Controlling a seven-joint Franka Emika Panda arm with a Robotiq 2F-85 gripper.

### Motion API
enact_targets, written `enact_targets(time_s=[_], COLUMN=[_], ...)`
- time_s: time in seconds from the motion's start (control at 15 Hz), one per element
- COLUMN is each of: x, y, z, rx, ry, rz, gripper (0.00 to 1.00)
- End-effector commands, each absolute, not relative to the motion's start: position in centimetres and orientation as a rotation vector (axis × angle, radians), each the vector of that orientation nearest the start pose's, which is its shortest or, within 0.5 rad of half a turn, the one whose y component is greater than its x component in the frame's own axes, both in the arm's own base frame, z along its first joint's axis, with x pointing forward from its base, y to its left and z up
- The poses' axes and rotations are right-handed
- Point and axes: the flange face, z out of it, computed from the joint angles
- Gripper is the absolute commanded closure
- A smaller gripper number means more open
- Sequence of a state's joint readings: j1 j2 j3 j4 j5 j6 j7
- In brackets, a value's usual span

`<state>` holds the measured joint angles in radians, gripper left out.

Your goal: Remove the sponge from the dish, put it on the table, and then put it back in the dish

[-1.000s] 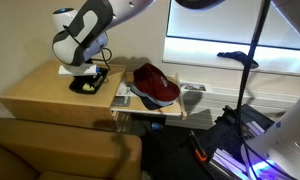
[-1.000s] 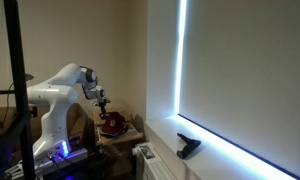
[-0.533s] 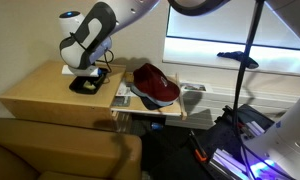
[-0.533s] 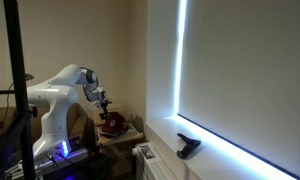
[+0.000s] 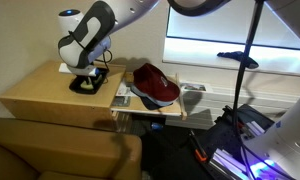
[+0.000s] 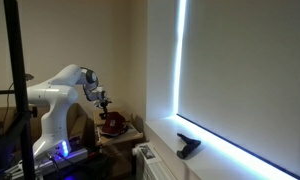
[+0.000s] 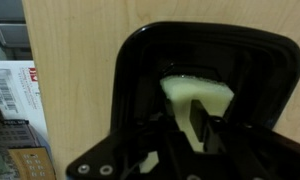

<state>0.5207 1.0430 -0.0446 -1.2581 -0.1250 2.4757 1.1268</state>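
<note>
The black dish (image 7: pixel 140 70) fills the wrist view and stands on the tan table (image 7: pixel 80 40). The pale yellow sponge (image 7: pixel 215 98) lies inside the dish. My gripper (image 7: pixel 190 135) hangs just above it, with the dark fingers (image 7: pixel 196 125) reaching down over the sponge's near part. The jaws look open and do not lift the sponge. In an exterior view the gripper (image 5: pixel 87 76) is right over the dish (image 5: pixel 88 87) at the table's (image 5: pixel 40 95) back right corner. In an exterior view the arm (image 6: pixel 65 85) is small and the dish is hidden.
A dark red cap (image 5: pixel 155 84) lies on a smaller stand with papers (image 5: pixel 122 96), right next to the table. Printed paper (image 7: pixel 10 85) shows beyond the table edge in the wrist view. A sofa back (image 5: pixel 60 145) stands in front, and my own base stands to the right.
The arm has shifted a little to the right above the dish. The sponge has stayed in the dish.
</note>
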Motion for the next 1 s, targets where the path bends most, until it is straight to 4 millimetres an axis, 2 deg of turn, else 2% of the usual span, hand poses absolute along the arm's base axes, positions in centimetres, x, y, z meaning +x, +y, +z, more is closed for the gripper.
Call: enact_targets(time_s=[0.0,0.13,0.4,0.6,0.67,0.73,0.8,0.87,0.93], x=[67.6,67.7,68.1,67.7,67.5,67.4,66.9,68.7,68.4], y=[35.7,35.2,33.8,31.8,30.9,29.8,28.6,30.7,29.7], z=[15.1,17.4,22.7,27.0,27.9,28.0,26.9,27.7,27.5], rx=[-2.946,-2.932,-2.856,-2.758,-2.735,-2.741,-2.759,-2.75,-2.755], ry=[0.83,0.827,0.866,0.913,0.953,1.014,1.059,1.005,1.038], rz=[-0.31,-0.329,-0.336,-0.334,-0.328,-0.277,-0.173,-0.302,-0.258], gripper=[0.43,0.27,0.02,0.0,0.0,0.0,0.0,0.0,0.0])
